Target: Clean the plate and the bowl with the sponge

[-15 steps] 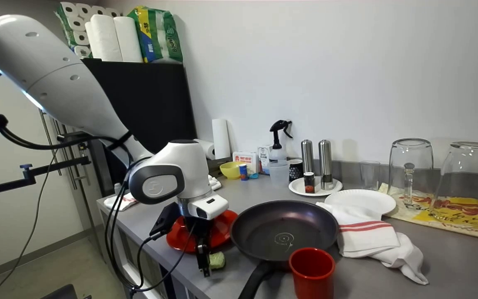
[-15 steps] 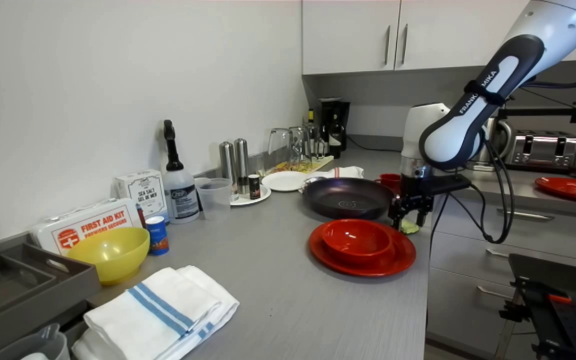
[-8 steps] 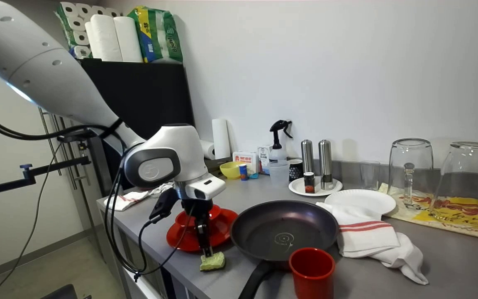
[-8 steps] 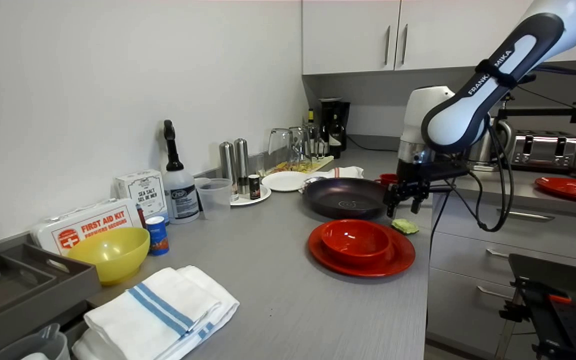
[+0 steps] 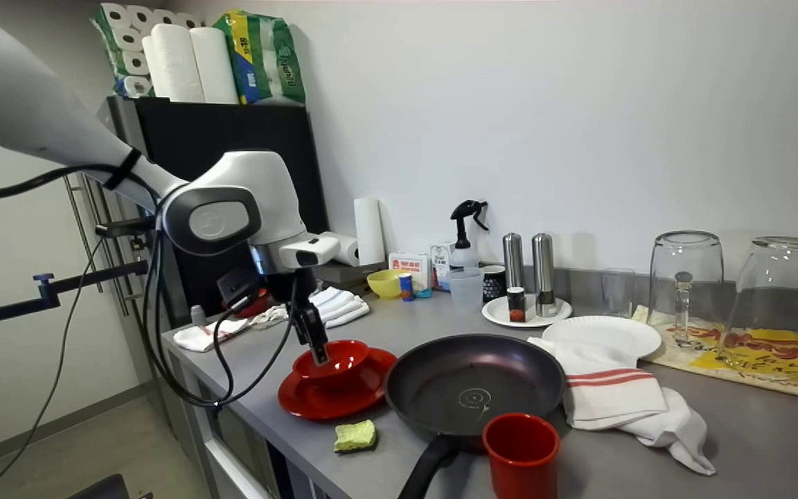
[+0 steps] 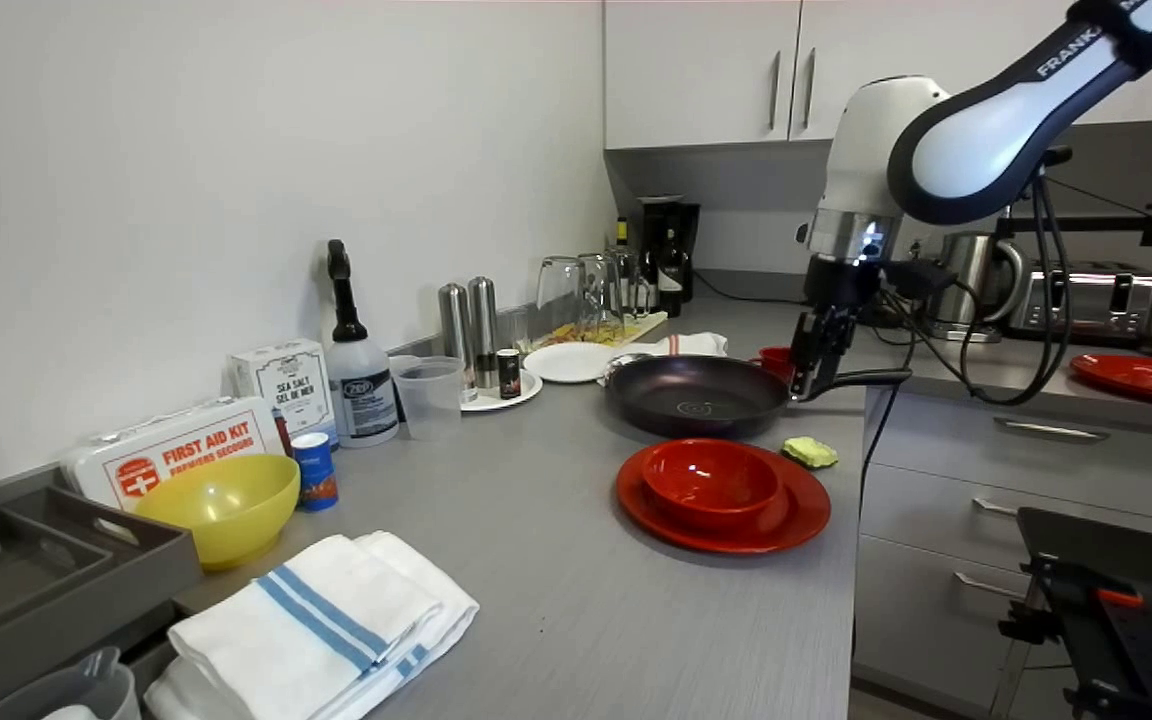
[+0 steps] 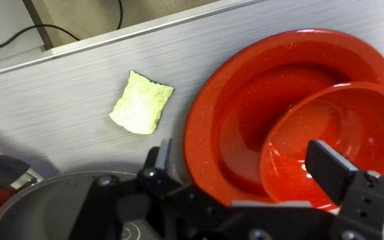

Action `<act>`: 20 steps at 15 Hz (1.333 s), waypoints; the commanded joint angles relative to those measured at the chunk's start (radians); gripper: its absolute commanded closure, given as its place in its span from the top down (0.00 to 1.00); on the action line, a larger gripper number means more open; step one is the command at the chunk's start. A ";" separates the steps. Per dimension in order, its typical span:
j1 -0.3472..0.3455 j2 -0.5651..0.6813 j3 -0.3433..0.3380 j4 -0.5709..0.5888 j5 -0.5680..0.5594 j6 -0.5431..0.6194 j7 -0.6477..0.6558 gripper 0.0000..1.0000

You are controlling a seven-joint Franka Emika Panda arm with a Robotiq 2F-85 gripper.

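Wrist view: the claw point(image 7: 240, 149) hung wide and empty. The sponge point(image 7: 141, 106) lay off to its upper left, beside the plate point(image 7: 235, 123).

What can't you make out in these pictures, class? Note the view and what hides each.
Red plate: surface under the red bowl; hidden by it, all views.
Sponge: underside, all views, against the counter.
Red cup: base, cut off by the bottom edge in an exterior view.
Spray bottle: fine print in an exterior view, too small to read.
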 commanded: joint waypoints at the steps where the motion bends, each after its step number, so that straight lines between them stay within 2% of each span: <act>1: 0.033 -0.120 0.011 -0.071 0.022 -0.059 -0.142 1.00; 6: 0.028 -0.172 0.015 -0.149 -0.010 -0.098 -0.149 1.00; 14: 0.016 -0.221 0.029 -0.261 -0.071 -0.066 -0.130 1.00; 17: 0.020 -0.253 0.025 -0.280 -0.066 -0.071 -0.132 1.00; 18: 0.023 -0.197 0.022 -0.245 -0.056 -0.076 -0.131 1.00; 20: 0.023 -0.216 0.022 -0.256 -0.056 -0.076 -0.131 1.00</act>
